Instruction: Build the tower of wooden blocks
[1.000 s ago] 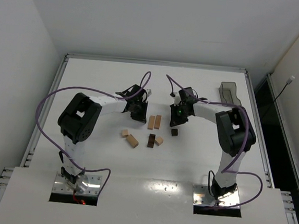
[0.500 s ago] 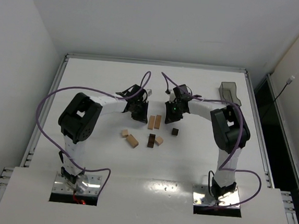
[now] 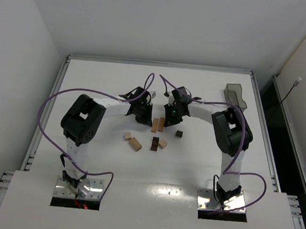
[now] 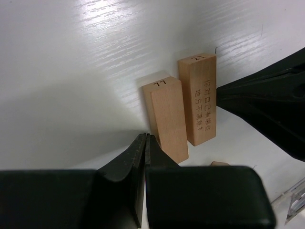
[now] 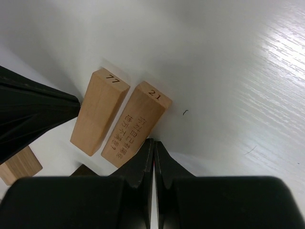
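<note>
White tabletop (image 3: 92, 77): paired tan blocks (image 3: 155, 126) lie between both arms' closed, empty jaws.

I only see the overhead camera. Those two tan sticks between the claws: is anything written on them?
Observer: Yes, numbers on their ends, read from the right wrist camera: the 77 block and the 21 block.
Operator: Anything else on them?
Observer: The 21 block has two lines of printed characters along one long face.
Operator: Are the claws open?
Observer: No. The left gripper and the right gripper each have their fingers pressed together, holding nothing.
</note>
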Controlling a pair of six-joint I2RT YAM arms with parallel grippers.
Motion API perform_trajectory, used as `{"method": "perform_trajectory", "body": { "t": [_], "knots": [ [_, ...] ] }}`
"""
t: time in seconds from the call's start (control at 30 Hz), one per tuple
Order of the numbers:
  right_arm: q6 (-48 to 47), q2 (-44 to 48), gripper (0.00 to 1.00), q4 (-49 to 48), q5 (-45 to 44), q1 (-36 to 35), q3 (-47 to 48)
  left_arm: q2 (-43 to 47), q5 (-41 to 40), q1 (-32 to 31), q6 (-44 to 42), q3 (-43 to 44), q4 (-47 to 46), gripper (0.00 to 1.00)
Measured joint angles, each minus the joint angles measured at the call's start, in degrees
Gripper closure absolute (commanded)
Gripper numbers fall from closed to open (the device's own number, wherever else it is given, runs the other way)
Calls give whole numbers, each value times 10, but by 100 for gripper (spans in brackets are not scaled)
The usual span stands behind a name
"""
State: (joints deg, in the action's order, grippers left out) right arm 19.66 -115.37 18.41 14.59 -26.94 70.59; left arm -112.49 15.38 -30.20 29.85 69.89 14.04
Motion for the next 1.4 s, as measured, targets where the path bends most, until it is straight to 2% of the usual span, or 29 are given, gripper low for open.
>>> {"method": "perform_trajectory", "body": {
  "t": [1.4],
  "knots": [
    [-2,-7,100,4,-3,-12,9,-17,5,3,24,12,-4,100]
  ]
}}
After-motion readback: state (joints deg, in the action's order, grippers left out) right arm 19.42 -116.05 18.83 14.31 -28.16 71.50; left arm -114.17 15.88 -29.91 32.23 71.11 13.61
